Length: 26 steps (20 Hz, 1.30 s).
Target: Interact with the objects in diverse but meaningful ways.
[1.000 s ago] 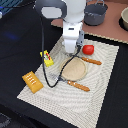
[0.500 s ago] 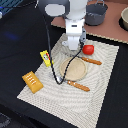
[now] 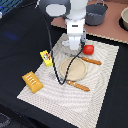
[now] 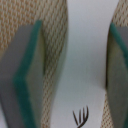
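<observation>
Woven placemat (image 3: 102,95) on a dark table holds an orange ridged block (image 3: 32,81), a yellow packet (image 3: 46,58) with an unreadable red-white mark, and a red ball (image 3: 88,49) beside the gripper (image 3: 74,47). Wrist view: green-edged fingers (image 4: 26,75) spread wide around a white piece (image 4: 86,60) bearing a small black mark.

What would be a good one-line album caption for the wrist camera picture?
Open gripper, its teal-edged fingers straddling a white piece on the woven mat.

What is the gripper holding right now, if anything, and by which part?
Nothing yet. The gripper is open, its fingers standing on either side of a white piece and now closing on it.
</observation>
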Available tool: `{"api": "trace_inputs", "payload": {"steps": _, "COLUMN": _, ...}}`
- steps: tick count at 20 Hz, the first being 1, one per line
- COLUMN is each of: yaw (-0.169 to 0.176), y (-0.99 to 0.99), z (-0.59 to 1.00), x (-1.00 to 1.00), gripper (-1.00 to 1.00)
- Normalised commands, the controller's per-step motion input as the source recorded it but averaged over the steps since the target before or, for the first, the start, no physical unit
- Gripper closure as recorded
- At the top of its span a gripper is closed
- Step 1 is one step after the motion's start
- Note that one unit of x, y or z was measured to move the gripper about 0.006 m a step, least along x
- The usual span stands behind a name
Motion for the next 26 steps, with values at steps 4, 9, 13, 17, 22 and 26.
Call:
{"api": "trace_inputs", "payload": {"steps": 4, "yaw": 0.013, "y": 0.07, "z": 0.9, "x": -0.35, "gripper": 1.0}}
{"api": "trace_inputs", "payload": {"steps": 9, "yaw": -0.004, "y": -0.2, "z": 1.0, "x": -0.14, "gripper": 1.0}}
{"api": "trace_inputs", "payload": {"steps": 13, "yaw": -0.074, "y": -0.66, "z": 1.0, "x": 0.18, "gripper": 1.0}}
{"api": "trace_inputs", "payload": {"steps": 17, "yaw": -0.077, "y": -0.69, "z": 0.99, "x": 0.27, "gripper": 1.0}}
{"api": "trace_inputs", "payload": {"steps": 22, "yaw": -0.031, "y": -0.79, "z": 0.73, "x": 0.36, "gripper": 1.0}}
{"api": "trace_inputs", "payload": {"steps": 26, "yaw": -0.002, "y": -0.83, "z": 0.5, "x": 0.47, "gripper": 1.0}}
